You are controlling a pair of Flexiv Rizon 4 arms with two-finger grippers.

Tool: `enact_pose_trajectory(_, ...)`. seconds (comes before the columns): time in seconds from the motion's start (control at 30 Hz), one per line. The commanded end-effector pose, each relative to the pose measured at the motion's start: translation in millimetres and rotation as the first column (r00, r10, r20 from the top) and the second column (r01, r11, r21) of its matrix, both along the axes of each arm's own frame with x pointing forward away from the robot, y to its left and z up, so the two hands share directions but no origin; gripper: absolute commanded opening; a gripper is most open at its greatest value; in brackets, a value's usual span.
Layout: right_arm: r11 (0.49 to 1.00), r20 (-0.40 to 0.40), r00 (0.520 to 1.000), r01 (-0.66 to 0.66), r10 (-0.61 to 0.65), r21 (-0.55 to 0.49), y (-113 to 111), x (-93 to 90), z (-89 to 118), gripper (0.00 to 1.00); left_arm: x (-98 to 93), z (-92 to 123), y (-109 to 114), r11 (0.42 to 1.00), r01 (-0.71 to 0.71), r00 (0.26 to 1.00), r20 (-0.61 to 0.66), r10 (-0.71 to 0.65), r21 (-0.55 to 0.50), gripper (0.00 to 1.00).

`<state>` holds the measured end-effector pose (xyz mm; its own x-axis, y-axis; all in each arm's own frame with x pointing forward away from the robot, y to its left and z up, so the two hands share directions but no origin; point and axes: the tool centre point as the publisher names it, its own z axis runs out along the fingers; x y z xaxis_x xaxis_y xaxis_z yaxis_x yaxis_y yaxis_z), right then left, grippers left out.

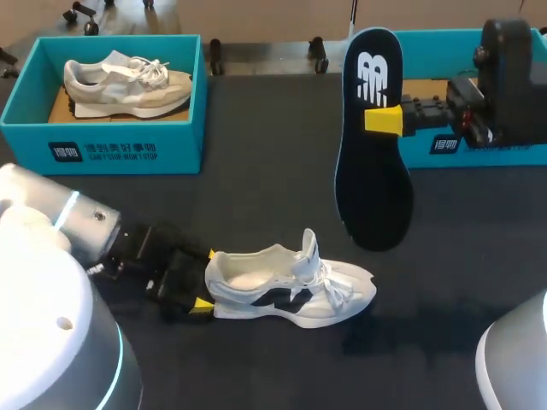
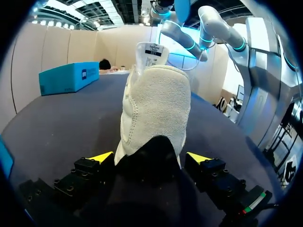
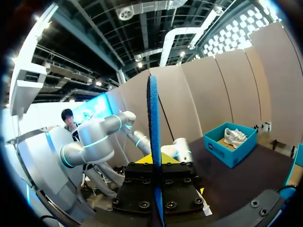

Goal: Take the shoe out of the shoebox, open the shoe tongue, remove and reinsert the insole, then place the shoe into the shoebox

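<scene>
Left claw (image 1: pixel 207 278), low over the black table (image 1: pixel 256 196): open wide around the heel of the white sneaker (image 1: pixel 291 286), one yellow-tipped finger on each side. The sneaker lies on its sole, toe pointing straight away from this claw. Its tongue (image 1: pixel 309 248) is pulled up and stands clear of the laces; the inside of the shoe shows pale.

Left wrist view: the sneaker (image 2: pixel 156 109) heel fills the gap of the left claw (image 2: pixel 150 158), both fingertips (image 2: pixel 102 157) beside it. The tongue's (image 2: pixel 151 52) label side rises at the far end of the shoe.

Right claw (image 1: pixel 376 120), raised well above the table: clamped on the dark insole (image 1: pixel 372 154) near its heel end. The insole hangs upright below and above the claw, its printed face toward the head camera and its toe end down. It is apart from the sneaker.

Right wrist view: the insole (image 3: pixel 153 123) stands edge-on, a thin blue line pinched in the right claw (image 3: pixel 155 163).

A teal shoebox (image 1: pixel 128 145) sits to the left of the left claw, and a second sneaker (image 1: pixel 128 84) lies in it. Another teal shoebox (image 1: pixel 427 36) sits just behind the right claw, partly hidden by the arm.
</scene>
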<state>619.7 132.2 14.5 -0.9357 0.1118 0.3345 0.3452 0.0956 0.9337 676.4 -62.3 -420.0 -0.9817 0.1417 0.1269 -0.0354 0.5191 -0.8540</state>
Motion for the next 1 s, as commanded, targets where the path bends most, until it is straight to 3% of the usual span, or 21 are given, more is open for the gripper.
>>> enact_pose_trajectory(0.03, 1.000, -0.002, 1.000, 0.000, 0.000, -0.002, 2, 1.3, 0, 0.00, -3.7, 22, 16, 0.990, 0.021, 0.999, 0.025, -0.025, 0.143, 1.00)
enact_pose_trajectory(0.13, 1.000, -0.002, 1.000, 0.000, 0.000, -0.002, 2, 1.3, 0, 0.00, -3.5, 25, 24, 0.960, 0.008, 0.999, 0.034, -0.019, 0.278, 1.00)
enact_pose_trajectory(0.2, 1.000, -0.002, 1.000, 0.000, 0.000, -0.002, 2, 1.3, 0, 0.00, -0.4, 27, 30, 0.914, -0.045, 0.985, 0.169, -0.025, 0.402, 1.00)
enact_pose_trajectory(0.6, 1.000, -0.002, 1.000, 0.000, 0.000, -0.002, 2, 1.3, 0, 0.00, -0.8, 28, 28, 0.919, -0.025, 0.990, 0.134, -0.030, 0.393, 1.00)
enact_pose_trajectory(0.87, 1.000, -0.002, 1.000, 0.000, 0.000, -0.002, 2, 1.3, 0, 0.00, 1.4, 42, 25, 0.836, -0.025, 0.984, 0.162, -0.077, 0.548, 1.00)
enact_pose_trajectory(1.0, 1.000, -0.002, 1.000, 0.000, 0.000, -0.002, 2, 1.3, 0, 0.00, 0.3, 47, 22, 0.751, -0.028, 0.988, 0.131, -0.079, 0.660, 1.00)
